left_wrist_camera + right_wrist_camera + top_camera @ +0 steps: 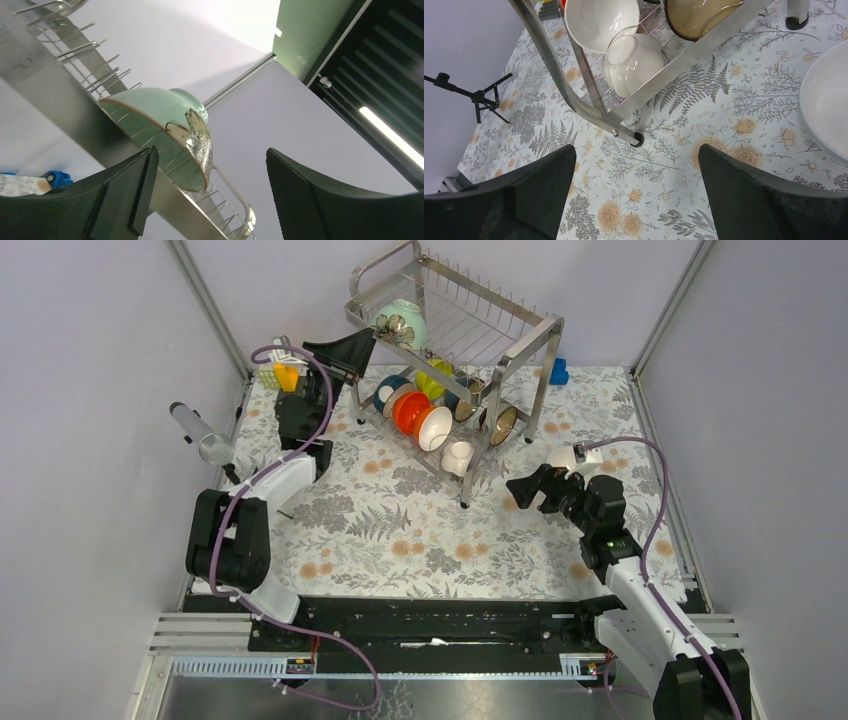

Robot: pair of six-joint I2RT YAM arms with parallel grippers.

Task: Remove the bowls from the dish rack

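Floral cloth [400,530]; blue block [558,371] far rt, yellow block [288,377] far left; mic [203,437] off left edge.

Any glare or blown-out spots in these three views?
Top external: even light, sharp, steel dish rack only mildly shiny. Left wrist: background blown out white at top, glint on the green bowl. Right wrist: small highlights on the lower white bowl, otherwise clean.

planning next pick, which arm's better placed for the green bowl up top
Left. The left gripper is open at the top of the dish rack, facing the green bowl. The right gripper sits low near its foot.
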